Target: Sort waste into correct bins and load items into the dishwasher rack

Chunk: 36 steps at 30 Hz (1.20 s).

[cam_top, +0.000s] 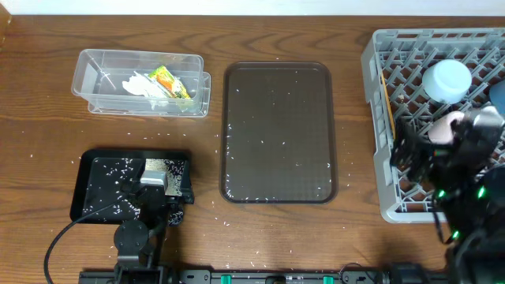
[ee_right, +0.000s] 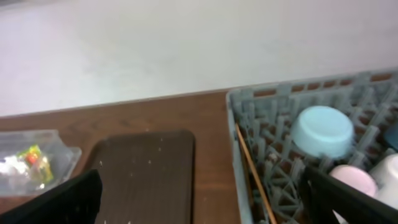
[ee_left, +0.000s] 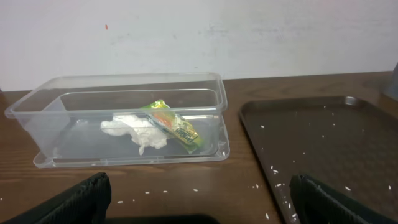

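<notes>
While left tool (ee_left: 199,193) and right tool (ee_right: 199,196) gape wide, rice (ee_left: 194,190) flecks the wooden table (cam_top: 47,118) by a white wall (ee_left: 199,31).

The overhead camera stares straight down from high up and takes in the whole table (cam_top: 47,158). The left wrist camera sits low over the wood, facing the far wall (ee_left: 249,31), close to the clear tub (ee_left: 62,118). The right wrist camera faces that same wall, close beside the grey rack (ee_right: 249,112). Both wrist views share the brown tray (ee_left: 323,143) and the tub.
</notes>
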Each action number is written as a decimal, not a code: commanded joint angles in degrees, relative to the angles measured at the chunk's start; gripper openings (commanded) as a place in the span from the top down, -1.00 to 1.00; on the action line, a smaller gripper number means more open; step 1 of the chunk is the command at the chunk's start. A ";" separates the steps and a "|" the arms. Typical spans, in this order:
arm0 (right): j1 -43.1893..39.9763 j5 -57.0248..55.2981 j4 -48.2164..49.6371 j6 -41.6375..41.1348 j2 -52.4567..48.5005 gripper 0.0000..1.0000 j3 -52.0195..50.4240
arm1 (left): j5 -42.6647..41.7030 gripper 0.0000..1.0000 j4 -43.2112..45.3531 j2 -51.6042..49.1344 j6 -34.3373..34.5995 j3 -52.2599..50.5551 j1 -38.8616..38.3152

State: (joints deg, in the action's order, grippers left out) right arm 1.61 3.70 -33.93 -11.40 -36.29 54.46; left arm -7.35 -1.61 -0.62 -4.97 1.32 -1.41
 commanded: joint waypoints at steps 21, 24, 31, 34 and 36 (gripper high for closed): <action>-0.02 2.10 34.73 -1.86 34.47 -0.98 -45.99 | -0.55 -0.88 -1.75 0.39 -0.81 -1.09 -0.24; -0.02 1.90 38.53 -1.84 34.53 -0.98 -48.61 | -0.52 -0.88 -1.75 0.39 -0.81 -1.09 -0.24; 0.00 1.68 45.18 -1.86 35.87 -0.98 -54.10 | -0.55 -0.88 -1.75 0.39 -0.81 -1.09 -0.24; 0.55 0.59 45.05 -1.84 36.02 -0.99 -54.14 | -0.52 -0.88 -1.75 0.39 -0.81 -1.09 -0.24; 0.96 -0.57 44.87 -1.81 36.02 -0.98 -54.14 | -0.52 -0.88 -1.75 0.39 -0.81 -1.09 -0.24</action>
State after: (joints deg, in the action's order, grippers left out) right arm 1.83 5.06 10.59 -12.60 -0.95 0.51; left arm -7.31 -1.58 -0.62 -4.97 1.32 -1.41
